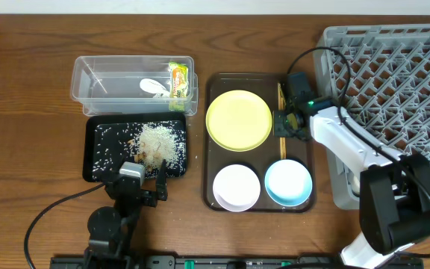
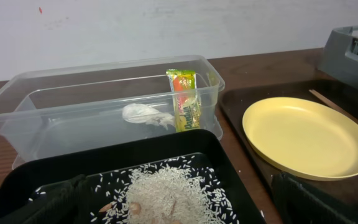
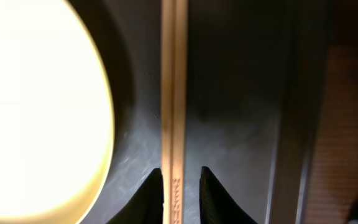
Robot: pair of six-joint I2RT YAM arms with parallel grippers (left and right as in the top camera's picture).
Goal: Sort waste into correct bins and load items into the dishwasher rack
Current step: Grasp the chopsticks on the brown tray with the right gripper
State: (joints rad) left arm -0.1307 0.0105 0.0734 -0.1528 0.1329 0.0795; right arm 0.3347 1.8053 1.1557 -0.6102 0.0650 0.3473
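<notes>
The green-and-yellow wrapper (image 1: 178, 78) and the white scrap (image 1: 154, 87) lie in the clear tub (image 1: 95, 82). The rice crumbs (image 1: 159, 143) are heaped in the black tray (image 1: 95, 153). My left gripper (image 1: 144, 187) is open and empty over that tray's near edge, with the rice (image 2: 166, 190) between its fingers (image 2: 179, 208). The yellow plate (image 1: 239, 119), white bowl (image 1: 237, 187) and light-blue bowl (image 1: 288, 182) sit on the brown tray (image 1: 215, 86). My right gripper (image 3: 182, 186) straddles the chopsticks (image 3: 173, 93) beside the plate, with a small gap on the right. No cup is in view.
The grey dishwasher rack (image 1: 402, 67) stands at the right, next to the brown tray, with a black cable draped over its far-left corner. In the left wrist view the wrapper (image 2: 185, 99) stands upright against the tub's right wall.
</notes>
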